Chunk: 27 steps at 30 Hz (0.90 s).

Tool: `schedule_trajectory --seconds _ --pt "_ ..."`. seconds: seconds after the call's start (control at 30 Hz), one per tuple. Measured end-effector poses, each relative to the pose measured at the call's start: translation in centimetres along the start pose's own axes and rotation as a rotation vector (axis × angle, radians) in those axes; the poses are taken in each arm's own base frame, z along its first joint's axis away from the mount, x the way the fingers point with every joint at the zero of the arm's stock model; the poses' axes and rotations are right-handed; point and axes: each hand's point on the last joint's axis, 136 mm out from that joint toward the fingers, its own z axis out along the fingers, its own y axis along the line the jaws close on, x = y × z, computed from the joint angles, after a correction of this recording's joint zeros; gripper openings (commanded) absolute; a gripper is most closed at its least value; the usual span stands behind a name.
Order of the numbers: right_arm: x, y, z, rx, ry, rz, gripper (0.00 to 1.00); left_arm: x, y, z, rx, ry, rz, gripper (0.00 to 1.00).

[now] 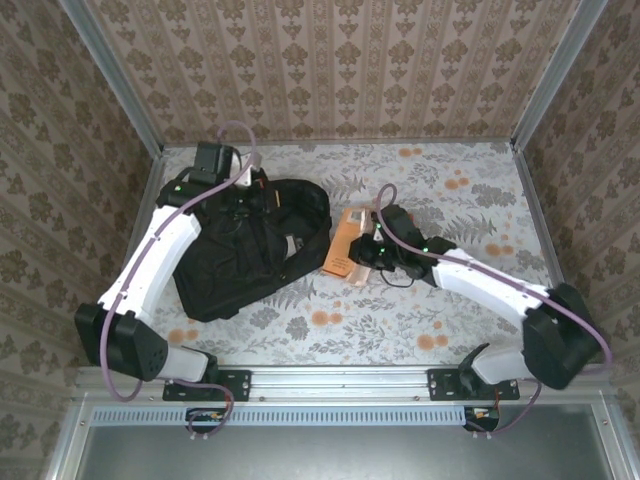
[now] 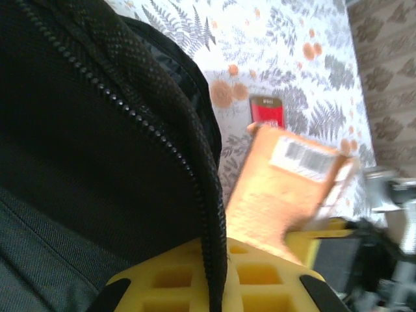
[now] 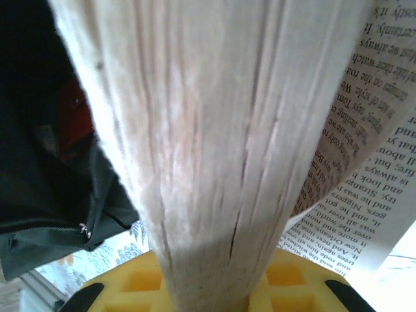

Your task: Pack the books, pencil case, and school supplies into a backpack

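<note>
- On the left side of the table (image 1: 450,180), at about 9 o'clock from its middle, the backpack (image 1: 250,250) is laid flat. Its zip edge (image 2: 195,162) is clamped between the left fingers (image 2: 260,299), so the mouth is held open.
- At 3 o'clock of the backpack, just beside that mouth, the orange book (image 1: 345,245) is pinched by the right fingers (image 3: 140,279). They are closed on its page block, and a few loose pages (image 3: 364,169) are fanned out at 3 o'clock in the right wrist view.
- The orange book is judged not yet packed: it appears tipped up off the table, and its body is outside the opening.
- The red book (image 2: 268,112) is seen lying flat on the table, at 12 o'clock of the orange one in the left wrist view. It is apart from the backpack and untouched.
- What is already inside the backpack cannot be told, because the interior is dark. The pencil case and the small supplies therefore cannot be counted as done.
- The task is judged early to midway: one book is in hand at the mouth, and one is to be fetched.
</note>
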Motion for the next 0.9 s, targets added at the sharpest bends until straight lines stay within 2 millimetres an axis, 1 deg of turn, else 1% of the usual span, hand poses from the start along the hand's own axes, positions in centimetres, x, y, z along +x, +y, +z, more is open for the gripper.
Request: schedule_trajectory --seconds 0.13,0.23,0.3,0.37,0.47,0.57,0.67,0.8,0.9 --pt "-2.1 1.1 -5.1 0.019 -0.076 -0.120 0.00 0.7 -1.4 0.8 -0.013 0.059 0.078 0.09" --pt "-3.2 1.8 -8.0 0.019 -0.112 -0.185 0.00 1.2 -2.0 0.6 -0.008 0.083 0.110 0.10" --pt "-3.7 2.4 -9.1 0.013 -0.116 -0.208 0.00 1.2 -2.4 0.2 0.003 0.089 0.121 0.10" --pt "-4.1 3.1 -9.5 -0.006 -0.104 -0.219 0.00 1.0 -3.0 -0.1 0.025 0.087 0.133 0.11" --pt "-4.5 4.6 -9.1 -0.044 -0.060 -0.219 0.00 1.0 -3.9 -0.8 0.055 0.094 0.145 0.11" --pt "-4.7 6.0 -7.5 -0.087 0.007 -0.184 0.00 1.1 -4.8 -1.4 0.092 0.103 0.154 0.12" --pt "-4.5 6.8 -5.3 -0.118 0.080 -0.112 0.00 1.2 -5.7 -1.8 0.138 0.114 0.162 0.13" --pt "-3.5 6.4 -2.1 -0.109 0.181 -0.017 0.00 1.6 -6.8 -2.2 0.198 0.130 0.163 0.14" --pt "-2.4 5.9 -0.4 -0.091 0.240 0.035 0.00 1.7 -7.3 -2.6 0.223 0.130 0.168 0.14"
